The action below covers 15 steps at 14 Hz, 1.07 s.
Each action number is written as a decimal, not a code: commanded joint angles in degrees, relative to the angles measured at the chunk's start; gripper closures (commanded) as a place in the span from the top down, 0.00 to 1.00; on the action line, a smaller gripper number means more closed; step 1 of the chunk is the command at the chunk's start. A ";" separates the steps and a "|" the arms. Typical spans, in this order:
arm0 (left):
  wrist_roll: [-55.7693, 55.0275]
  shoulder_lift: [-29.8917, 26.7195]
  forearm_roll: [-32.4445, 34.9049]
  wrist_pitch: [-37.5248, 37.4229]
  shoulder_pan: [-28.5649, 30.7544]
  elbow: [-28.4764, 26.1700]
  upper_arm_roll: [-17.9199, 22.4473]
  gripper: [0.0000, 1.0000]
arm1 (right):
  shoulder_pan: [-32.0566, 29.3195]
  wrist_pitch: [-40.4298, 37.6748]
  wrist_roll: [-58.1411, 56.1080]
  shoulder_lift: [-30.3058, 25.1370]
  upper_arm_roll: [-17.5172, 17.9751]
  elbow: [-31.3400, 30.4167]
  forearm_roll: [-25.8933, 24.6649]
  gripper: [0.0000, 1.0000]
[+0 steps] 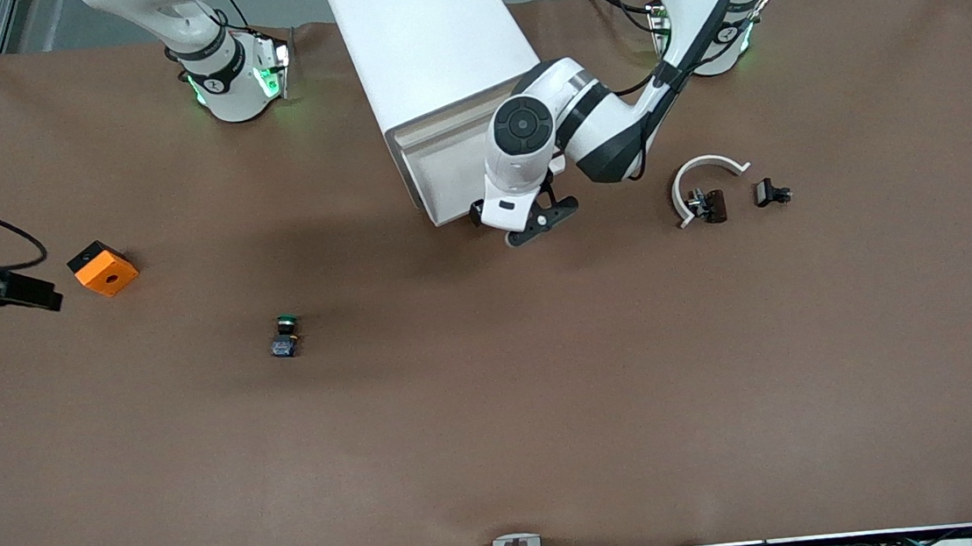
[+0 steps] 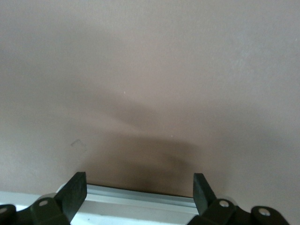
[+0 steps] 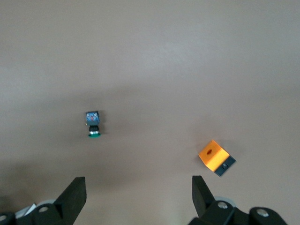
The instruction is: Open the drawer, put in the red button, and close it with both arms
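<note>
The white cabinet [image 1: 432, 58] stands between the arms' bases, its drawer fronts [image 1: 449, 157] facing the front camera. I cannot tell whether the top drawer is out. My left gripper [image 1: 524, 221] is low at the cabinet's front, at the end toward the left arm. In the left wrist view it [image 2: 139, 185] is open, with a white and grey drawer edge [image 2: 140, 199] between its fingers. My right gripper [image 3: 139, 187] is open and empty, high over the table. The red button is not in view.
A green-capped button [image 1: 285, 335] [image 3: 93, 124] and an orange block [image 1: 103, 268] [image 3: 215, 157] lie toward the right arm's end. A white curved clip with a dark part [image 1: 702, 192] and a small black piece [image 1: 771, 193] lie toward the left arm's end. A black part with a cable [image 1: 4, 290] juts in at the right arm's end.
</note>
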 commanded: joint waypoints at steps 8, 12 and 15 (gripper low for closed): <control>-7.37 -1.41 0.78 -2.56 0.03 -1.32 -5.76 1.00 | -5.32 -6.58 -4.98 -6.03 1.71 -0.46 2.33 1.00; -9.93 -0.80 0.78 -2.57 -1.37 -1.32 -6.83 1.00 | -5.14 -6.32 -4.73 -6.46 1.62 -1.86 2.59 1.00; -10.63 -0.18 0.08 -2.57 -1.46 -1.23 -7.87 1.00 | -4.79 -3.43 -4.73 -11.02 1.62 -8.08 2.24 1.00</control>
